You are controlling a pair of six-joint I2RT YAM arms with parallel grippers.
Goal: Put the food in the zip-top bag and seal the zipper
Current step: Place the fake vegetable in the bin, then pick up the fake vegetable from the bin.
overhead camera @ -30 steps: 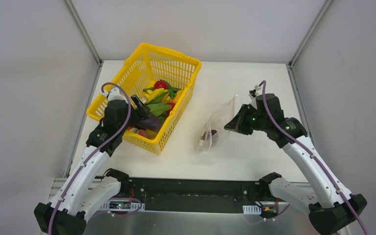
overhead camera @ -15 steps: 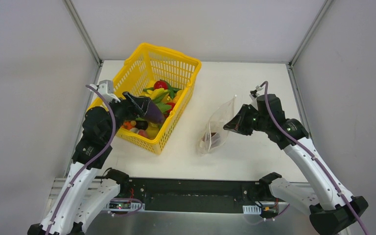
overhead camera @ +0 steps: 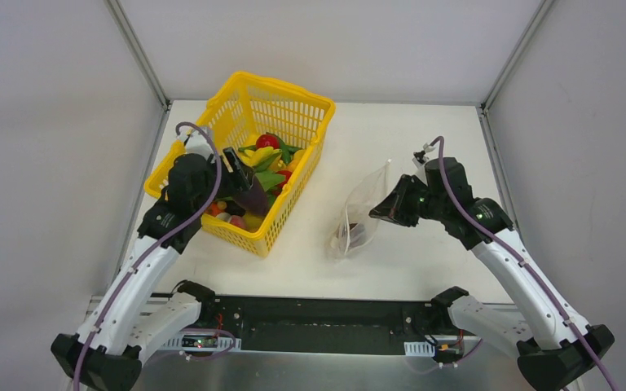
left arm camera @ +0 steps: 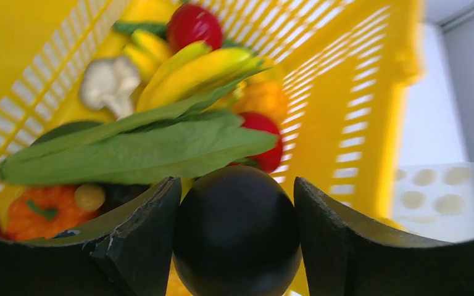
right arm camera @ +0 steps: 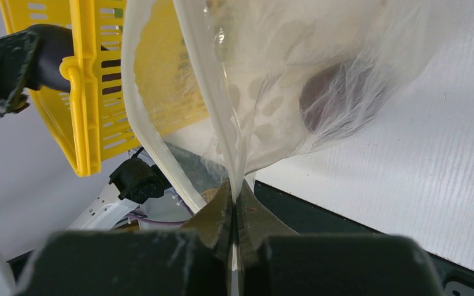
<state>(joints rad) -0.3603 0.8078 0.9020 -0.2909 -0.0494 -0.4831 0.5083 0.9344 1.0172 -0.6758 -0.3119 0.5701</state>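
My left gripper (overhead camera: 239, 181) is shut on a dark purple food piece (overhead camera: 253, 197), held just above the pile in the yellow basket; in the left wrist view the piece (left arm camera: 236, 231) fills the space between the fingers of that gripper (left arm camera: 236, 213). Bananas (left arm camera: 191, 71), green leaves (left arm camera: 142, 148) and red pieces (left arm camera: 192, 26) lie below. My right gripper (overhead camera: 381, 212) is shut on the edge of the clear dotted zip-top bag (overhead camera: 360, 208), holding it up. In the right wrist view this gripper (right arm camera: 234, 203) pinches the bag (right arm camera: 271, 74). The zipper strip (right arm camera: 154, 148) hangs open. A dark piece (right arm camera: 330, 92) lies inside.
The yellow mesh basket (overhead camera: 293, 98) stands at the back left of the white table (overhead camera: 424, 138), left of the bag. Its wall also shows in the left wrist view (left arm camera: 345, 74) and the right wrist view (right arm camera: 92, 92). Grey side walls close the table in.
My left gripper lifted the dark purple piece out of the pile and stayed over the basket. My right gripper drew the bag's edge slightly left.
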